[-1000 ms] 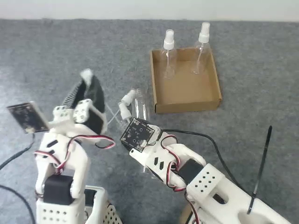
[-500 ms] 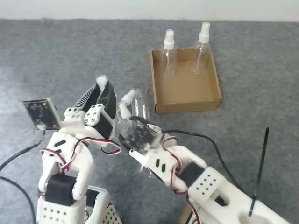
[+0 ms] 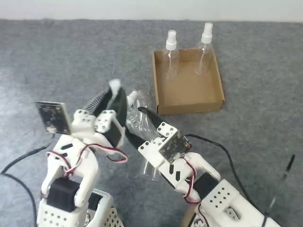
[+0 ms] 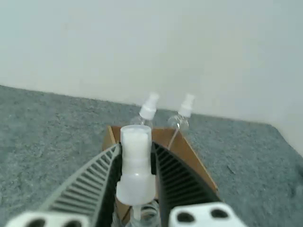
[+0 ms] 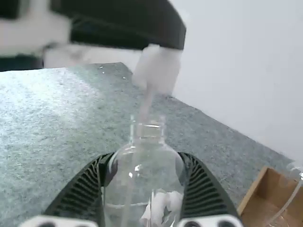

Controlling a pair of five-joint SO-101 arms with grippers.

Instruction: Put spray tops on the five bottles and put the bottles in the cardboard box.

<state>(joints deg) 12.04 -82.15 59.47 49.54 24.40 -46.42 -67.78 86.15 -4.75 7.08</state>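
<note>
Left gripper (image 4: 136, 152) pinches spray top (image 4: 136, 163) just past the open neck of the clear bottle (image 5: 144, 184) clamped in right gripper (image 5: 145, 161), with the dip tube roughly in line with the bottle's long axis.

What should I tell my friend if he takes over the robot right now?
Left gripper: shut on a spray top, held over the bottle.
Right gripper: shut on an open bottle, held upright near the box.
The top's thin tube is entering the bottle's neck; the top is not seated yet.
Done: two capped bottles stand at the far side of the cardboard box.
Left: seat this top, put this bottle in the box, then cap and box the remaining two.
</note>
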